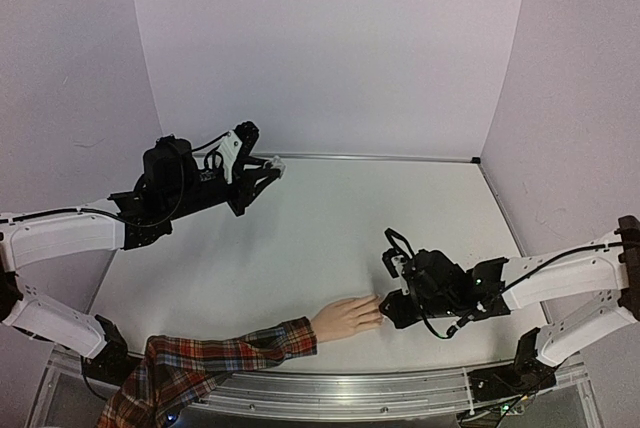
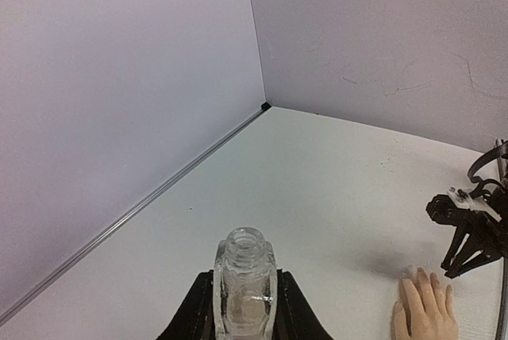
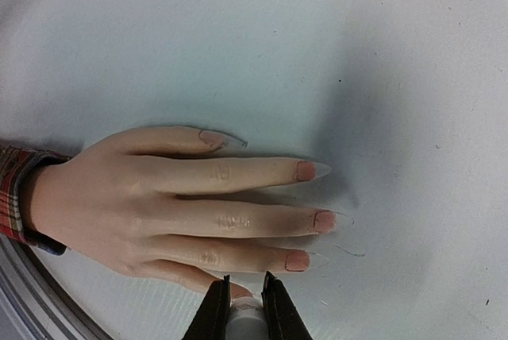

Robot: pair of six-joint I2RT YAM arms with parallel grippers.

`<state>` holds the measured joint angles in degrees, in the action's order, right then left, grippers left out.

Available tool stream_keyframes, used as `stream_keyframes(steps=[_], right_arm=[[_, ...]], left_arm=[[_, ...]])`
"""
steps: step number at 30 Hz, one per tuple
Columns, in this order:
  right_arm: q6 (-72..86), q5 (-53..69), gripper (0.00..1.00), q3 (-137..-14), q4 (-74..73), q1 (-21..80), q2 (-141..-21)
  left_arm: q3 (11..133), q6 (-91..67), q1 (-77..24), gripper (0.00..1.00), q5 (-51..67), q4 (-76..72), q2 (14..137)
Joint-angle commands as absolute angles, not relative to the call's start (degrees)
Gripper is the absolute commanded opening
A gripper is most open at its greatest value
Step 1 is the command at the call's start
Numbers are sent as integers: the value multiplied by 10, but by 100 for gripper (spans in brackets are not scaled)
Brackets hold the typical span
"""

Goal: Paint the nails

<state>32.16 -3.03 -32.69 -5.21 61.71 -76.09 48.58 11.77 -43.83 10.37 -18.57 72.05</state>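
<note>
With the right hand [image 3: 245, 292] clamped on the white cap [image 3: 246, 311] just beside the mannequin hand [image 3: 143, 205] lying flat on the bench [image 3: 357, 54], its nails [image 3: 305, 170] are best stroked lightly from base to tip, while the uncapped bottle [image 2: 244, 264] is held upright in the closed left hand [image 2: 245, 300].

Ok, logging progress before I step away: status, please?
Left gripper shut on open clear bottle. Right gripper shut on white cap, at fingertips of mannequin hand. Four nails in view, pinkish. Nothing blocking them.
</note>
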Motion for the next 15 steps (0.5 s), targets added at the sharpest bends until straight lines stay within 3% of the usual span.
stream_keyframes(steps=[1,15], right_arm=[[326,-42,0,-339,-53,620,-767],[332,-59,0,-343,-58,620,-771]], left_arm=[[486,115,-440,0,108,-211,713],[487,115,-440,0,108,-211,713]])
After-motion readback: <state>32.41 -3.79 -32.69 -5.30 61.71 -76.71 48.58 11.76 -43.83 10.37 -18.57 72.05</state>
